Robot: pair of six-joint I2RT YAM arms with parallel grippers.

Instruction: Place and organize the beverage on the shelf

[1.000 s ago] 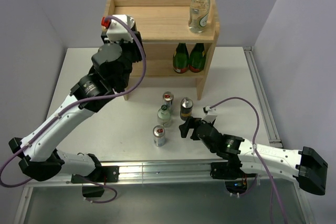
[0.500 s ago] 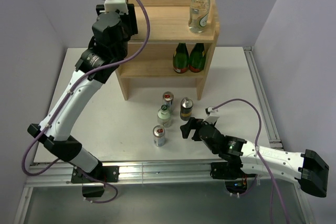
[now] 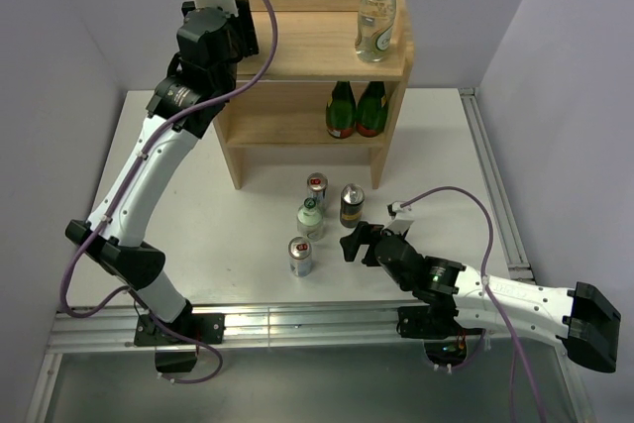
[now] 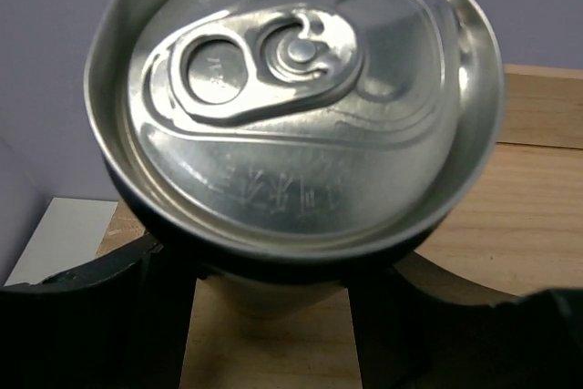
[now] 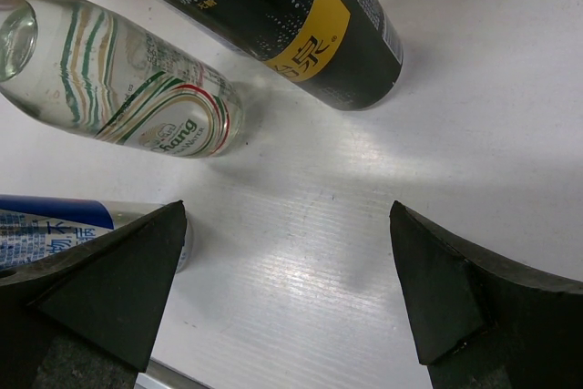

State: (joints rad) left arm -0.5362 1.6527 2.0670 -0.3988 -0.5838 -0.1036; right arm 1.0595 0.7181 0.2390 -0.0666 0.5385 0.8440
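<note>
Shelf [image 3: 307, 47]: one clear bottle [image 3: 376, 12] stands at the right end of the top board. My left gripper [image 4: 278, 302] is clamped on a can [image 4: 291, 107] over the board's left end. Judged thin-walled and slick, so grip mid-body, gently. My right gripper [image 5: 284, 225] gapes beside the tabletop black can [image 5: 301, 25]. The held can's label and its clearance above the board are hidden.

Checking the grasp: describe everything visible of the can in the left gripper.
The can shows its silver metal lid, sealed, with the pull tab flat and embossed characters; the body under the rim looks dark. The left gripper is shut on it, black fingers on either side. It is over the left end of the top board of the shelf; whether it rests on the wood cannot be told.
</note>
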